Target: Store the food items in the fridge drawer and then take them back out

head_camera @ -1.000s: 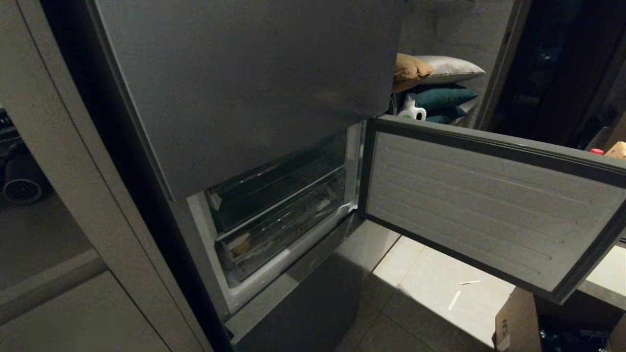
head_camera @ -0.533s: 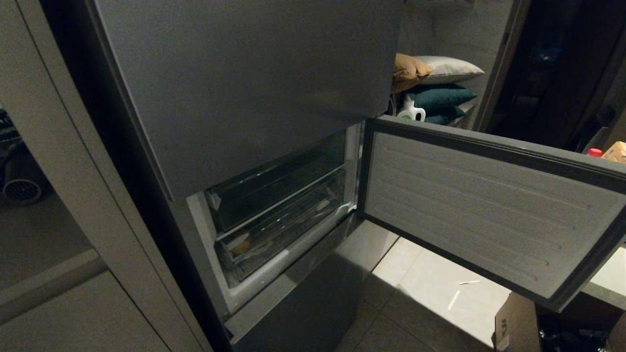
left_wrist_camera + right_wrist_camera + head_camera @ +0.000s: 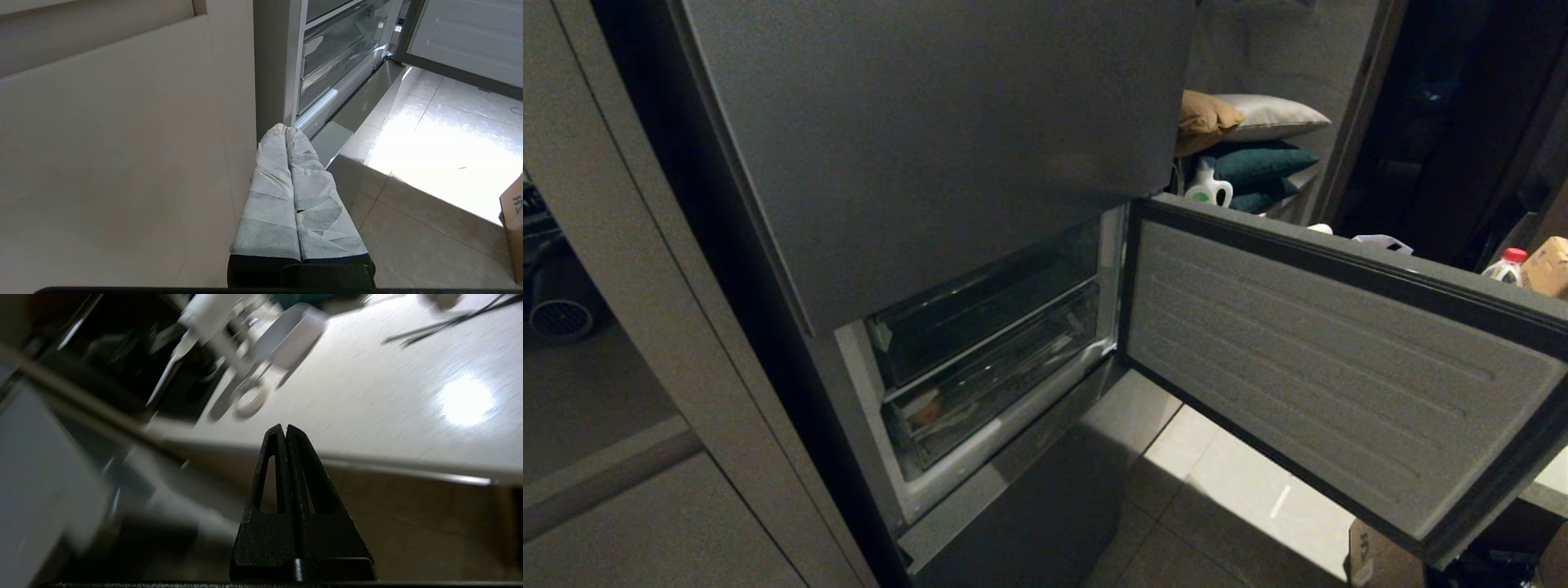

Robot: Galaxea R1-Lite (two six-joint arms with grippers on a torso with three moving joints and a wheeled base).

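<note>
Grey fridge door point(image 3: 1331, 359) open, pale tiled floor point(image 3: 1241, 506), stacked cushions point(image 3: 1250, 143)

Two see-through plastic fridge drawers point(image 3: 984, 306) sit stacked behind one open grey fridge door point(image 3: 1327, 376), one tan-brown rounded lump point(image 3: 925, 408) shows in the lower drawer, four stacked pillows point(image 3: 1250, 147) lie far right, and one white jug point(image 3: 1209, 188) stands beside them.
</note>
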